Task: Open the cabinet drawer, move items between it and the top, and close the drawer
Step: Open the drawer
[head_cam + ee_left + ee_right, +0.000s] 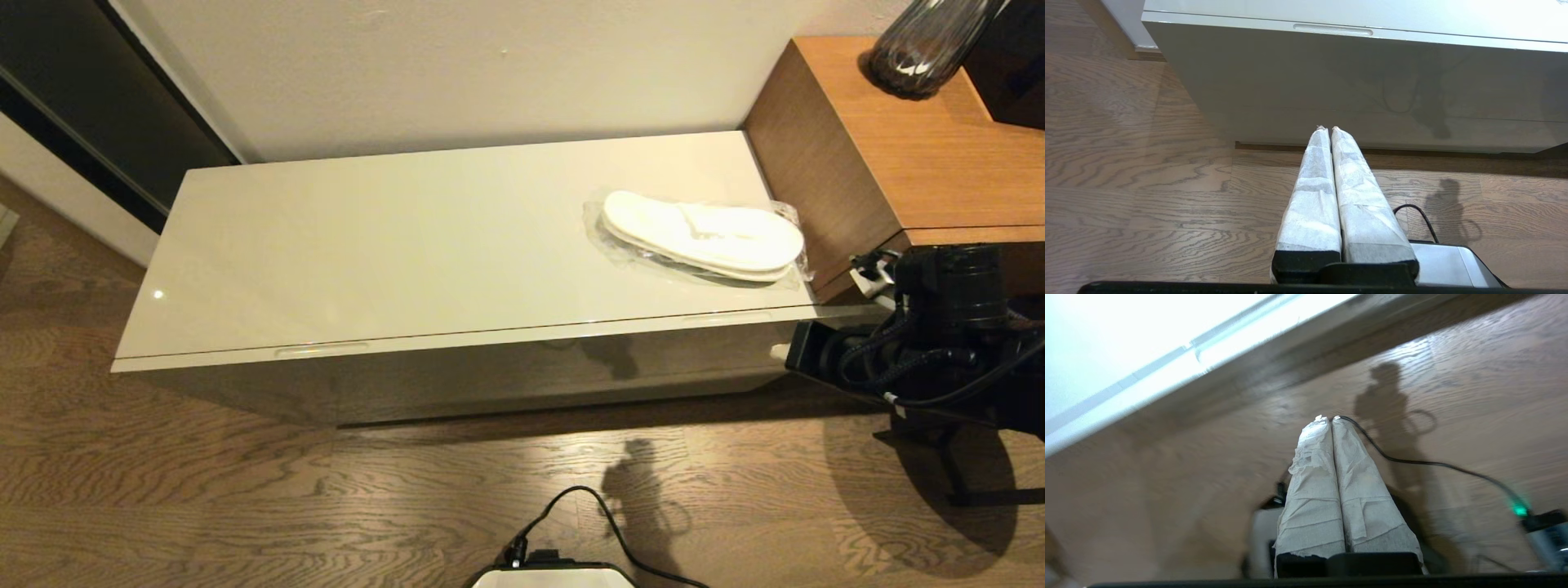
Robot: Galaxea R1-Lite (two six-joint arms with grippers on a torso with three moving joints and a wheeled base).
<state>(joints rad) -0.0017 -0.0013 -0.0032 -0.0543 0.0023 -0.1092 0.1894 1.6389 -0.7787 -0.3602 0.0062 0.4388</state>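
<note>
The cabinet drawer (pixel 490 371) is shut, its glossy front flush under the top (pixel 408 245). Two slim handle slots show along its upper edge, one on the left (pixel 322 349) and one on the right (pixel 727 317). A pair of white slippers in clear wrap (pixel 702 237) lies on the top's right end. My right gripper (pixel 777 353) hangs shut and empty in front of the drawer's right end, just below the right slot; in its wrist view the gripper (pixel 1329 417) points at the floor. My left gripper (pixel 1328 128) is parked low before the drawer front (pixel 1331 73), shut and empty.
A taller brown wood-grain block (pixel 898 139) abuts the cabinet's right end and carries a dark glass vase (pixel 922 45). My base and its black cable (pixel 571 506) sit on the wood floor in front. A dark panel (pixel 98 98) stands at the left.
</note>
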